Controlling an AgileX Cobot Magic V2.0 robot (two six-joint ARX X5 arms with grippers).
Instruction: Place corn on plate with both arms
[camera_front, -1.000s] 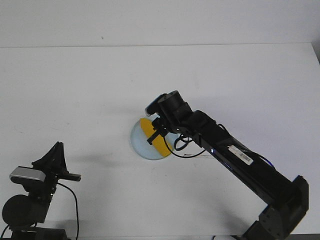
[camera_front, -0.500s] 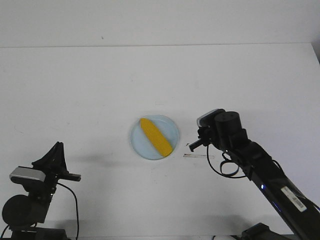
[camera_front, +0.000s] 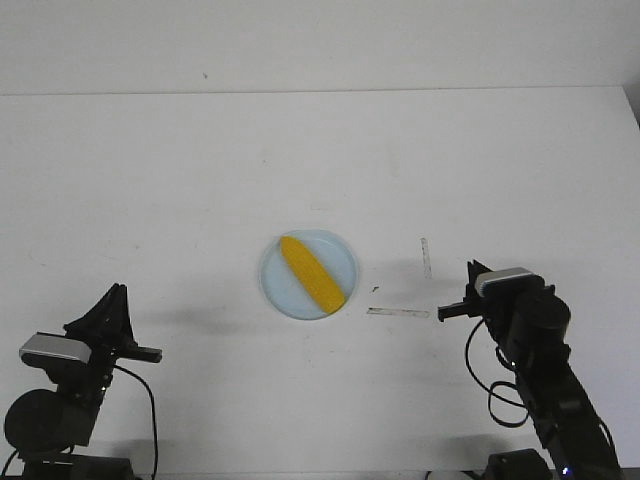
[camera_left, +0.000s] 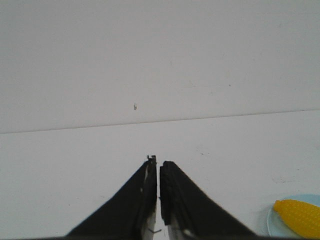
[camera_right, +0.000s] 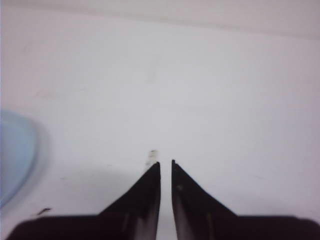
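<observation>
The corn lies flat on the plate, slanting across it with one end toward the far rim and the other toward the near right rim. The plate sits near the middle of the white desk. Two thin marks (tape or scratches, hard to tell) show on the desk to the right of the plate.

The left tool rests at the near left corner, well apart from the plate, its tips nearly touching with only a slit between them and nothing held. The right tool is at the near right, apart from the plate and pointing toward the far side of the desk; its tips are likewise almost together and hold nothing. The plate's edge shows in both wrist views.
</observation>
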